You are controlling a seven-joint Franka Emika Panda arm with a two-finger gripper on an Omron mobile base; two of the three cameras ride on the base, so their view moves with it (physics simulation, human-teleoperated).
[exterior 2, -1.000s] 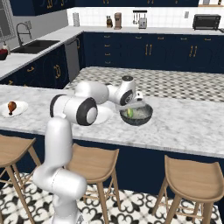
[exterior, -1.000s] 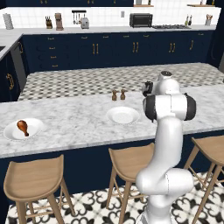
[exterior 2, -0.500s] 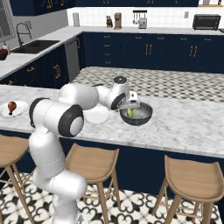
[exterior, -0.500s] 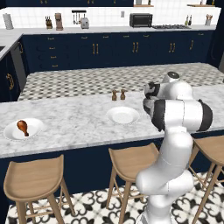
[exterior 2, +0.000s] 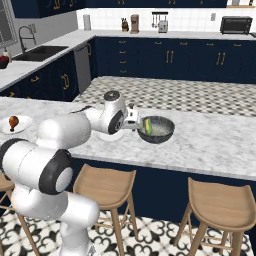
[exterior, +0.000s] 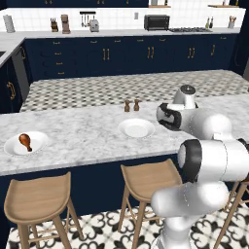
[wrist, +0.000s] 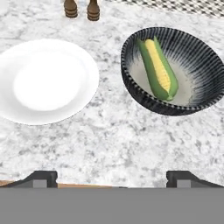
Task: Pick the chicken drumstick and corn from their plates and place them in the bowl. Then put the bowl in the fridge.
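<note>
No text, label, brand, number or sign can be read anywhere in these pictures.
</note>
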